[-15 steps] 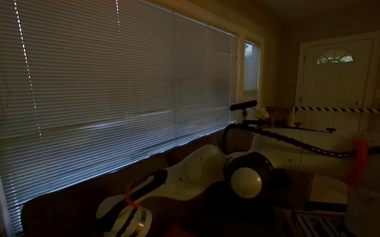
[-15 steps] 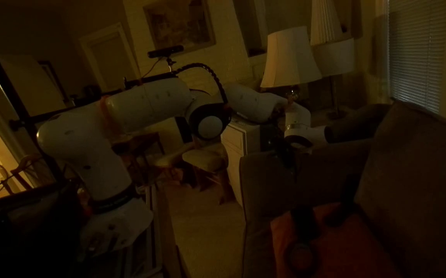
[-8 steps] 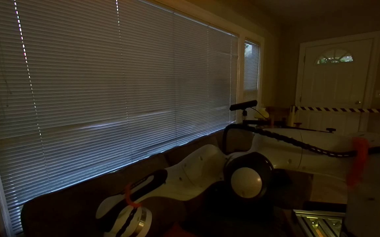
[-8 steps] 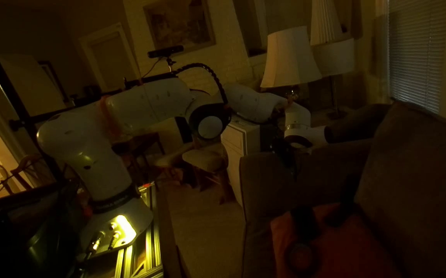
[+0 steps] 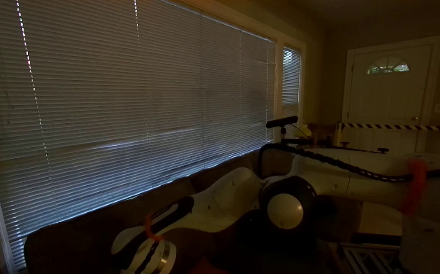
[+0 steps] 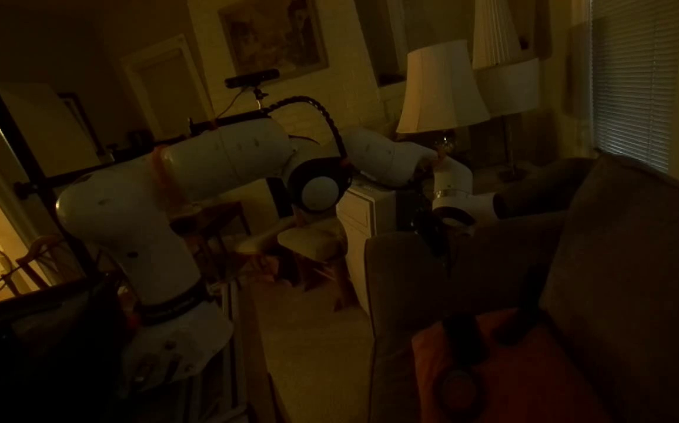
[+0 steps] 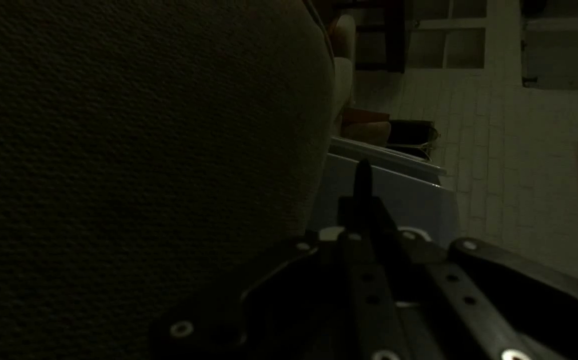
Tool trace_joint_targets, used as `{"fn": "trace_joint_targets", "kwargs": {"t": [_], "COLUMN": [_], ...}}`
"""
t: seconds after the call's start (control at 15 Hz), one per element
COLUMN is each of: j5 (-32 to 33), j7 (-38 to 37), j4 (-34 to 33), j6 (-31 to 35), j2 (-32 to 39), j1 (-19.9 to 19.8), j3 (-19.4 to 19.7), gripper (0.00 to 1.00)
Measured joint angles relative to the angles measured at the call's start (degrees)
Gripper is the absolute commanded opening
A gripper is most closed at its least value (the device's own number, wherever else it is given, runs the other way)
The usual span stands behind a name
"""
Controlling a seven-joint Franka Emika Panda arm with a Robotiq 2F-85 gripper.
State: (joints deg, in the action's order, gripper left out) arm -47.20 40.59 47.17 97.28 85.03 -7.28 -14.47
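In the wrist view my gripper is shut, its dark fingers meeting in one narrow tip with nothing visible between them. Brown woven sofa fabric fills the left of that view, close beside the fingers. In an exterior view the gripper points down in front of the sofa's arm; whether it touches the fabric I cannot tell. Below it, an orange cloth lies on the seat. On the cloth rest a dark ring-shaped object and a dark block-like object, both too dim to identify.
A white-shaded lamp stands behind the wrist, near a pale cabinet. Padded stools stand on the floor between the base and sofa. The sofa's back cushion rises at the right. Window blinds run behind the sofa.
A yellow light glowed on the robot's base half a second ago and is off now. The gripper's outline looks slightly narrower than a second ago. The arm stays in place.
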Motion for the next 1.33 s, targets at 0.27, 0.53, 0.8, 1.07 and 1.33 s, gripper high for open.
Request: {"fn": "trace_joint_targets", "kwargs": {"t": [0.27, 0.53, 0.8, 1.07, 1.33], "j5": [0.9, 1.9, 1.7, -0.6, -3.3], "j7": [2.4, 8.9, 16.9, 26.3, 37.0], "j4": [0.1, 0.9, 4.0, 11.6, 22.3], "j6": [-1.0, -3.3, -2.9, 0.4, 3.9], "j2": [0.0, 0.0, -0.2, -1.8, -5.4], "j1": [-0.1, -0.9, -2.8, -6.4, -10.3], "j3": [0.0, 0.0, 0.0, -0.3, -1.1], "gripper": [0.01, 0.01, 0.01, 0.01, 0.01]}}
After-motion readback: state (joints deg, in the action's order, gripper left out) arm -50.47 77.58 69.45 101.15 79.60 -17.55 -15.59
